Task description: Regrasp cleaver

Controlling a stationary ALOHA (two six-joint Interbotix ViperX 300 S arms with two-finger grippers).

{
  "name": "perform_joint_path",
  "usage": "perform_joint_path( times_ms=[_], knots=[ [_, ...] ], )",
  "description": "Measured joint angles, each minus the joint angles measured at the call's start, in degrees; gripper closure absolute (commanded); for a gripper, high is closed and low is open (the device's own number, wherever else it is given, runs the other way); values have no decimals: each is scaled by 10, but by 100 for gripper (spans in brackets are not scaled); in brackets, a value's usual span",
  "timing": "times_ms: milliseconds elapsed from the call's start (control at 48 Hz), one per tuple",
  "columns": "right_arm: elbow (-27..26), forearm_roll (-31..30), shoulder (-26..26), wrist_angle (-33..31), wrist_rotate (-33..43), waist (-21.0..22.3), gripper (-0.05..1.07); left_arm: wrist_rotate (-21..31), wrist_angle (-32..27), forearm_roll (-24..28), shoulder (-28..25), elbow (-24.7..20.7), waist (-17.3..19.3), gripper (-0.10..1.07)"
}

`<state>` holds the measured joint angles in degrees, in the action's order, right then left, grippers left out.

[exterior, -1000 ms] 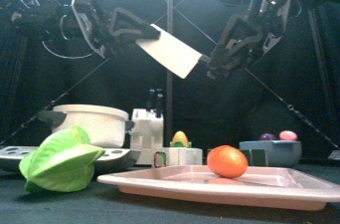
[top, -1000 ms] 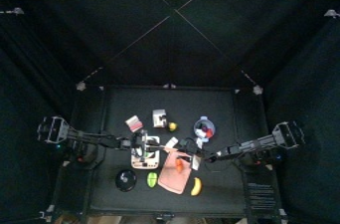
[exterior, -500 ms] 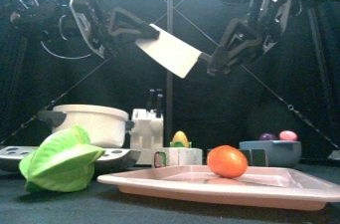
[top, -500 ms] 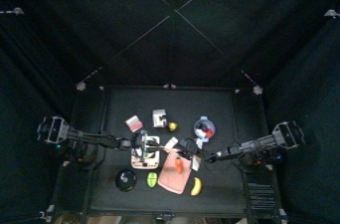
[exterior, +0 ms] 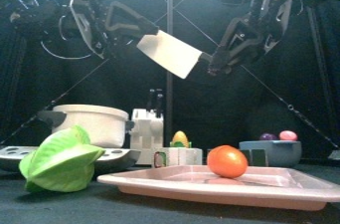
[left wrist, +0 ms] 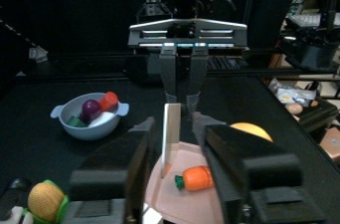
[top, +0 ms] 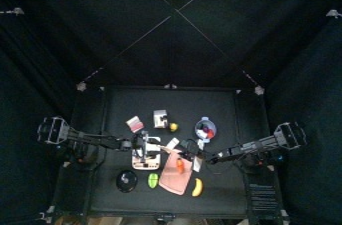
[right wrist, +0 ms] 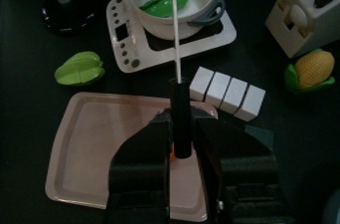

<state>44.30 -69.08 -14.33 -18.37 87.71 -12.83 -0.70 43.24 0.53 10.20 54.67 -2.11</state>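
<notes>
The cleaver (exterior: 170, 53) hangs in the air between my two arms, its pale blade tilted. My right gripper (exterior: 216, 65) is shut on its dark handle (right wrist: 177, 118); in the right wrist view the blade (right wrist: 176, 24) runs edge-on away from the jaws. My left gripper (exterior: 129, 26) is at the blade's other end. In the left wrist view its jaws stand open on either side of the blade (left wrist: 173, 136), without touching it, and the right gripper (left wrist: 186, 64) faces them.
Below on the table are a pink tray (exterior: 265, 190) with a carrot (exterior: 228, 160), a green star fruit (exterior: 60, 158), a white pot on a toy stove (exterior: 90, 123), corn (exterior: 180, 139) and a blue fruit bowl (exterior: 272, 150).
The cleaver's blade has stayed nearly where it was. Both arms have hardly moved.
</notes>
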Motion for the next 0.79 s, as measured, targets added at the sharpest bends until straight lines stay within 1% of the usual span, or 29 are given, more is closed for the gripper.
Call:
perform_joint_path(
  times_ms=[83, 125, 250, 354, 458, 542, 688, 792],
  knots=[
    [1, 8, 0, 0, 0, 0, 54, 0, 0, 0, 0, 1, 0, 2],
    [1, 12, 0, 0, 0, -3, 54, 0, 0, 0, 0, 3, 0, 2],
    [1, 28, 0, 0, 0, -9, 55, 0, 0, -1, 0, 4, 0, 1],
    [1, 54, 0, 0, 0, -11, 55, 0, -4, 0, 0, 5, 0, 2],
    [1, 93, -4, 0, 0, -11, 55, 0, -21, -1, 0, 5, 0, 2],
    [1, 111, -9, -1, -1, -10, 55, 0, -38, -1, 0, 6, 0, 1],
    [1, 114, -20, -1, 0, -10, 55, 0, -64, -1, 0, 5, 0, 1],
    [3, 115, -29, -4, -1, -9, 55, 0, -67, -1, 1, 5, 0, 2]
  ],
)
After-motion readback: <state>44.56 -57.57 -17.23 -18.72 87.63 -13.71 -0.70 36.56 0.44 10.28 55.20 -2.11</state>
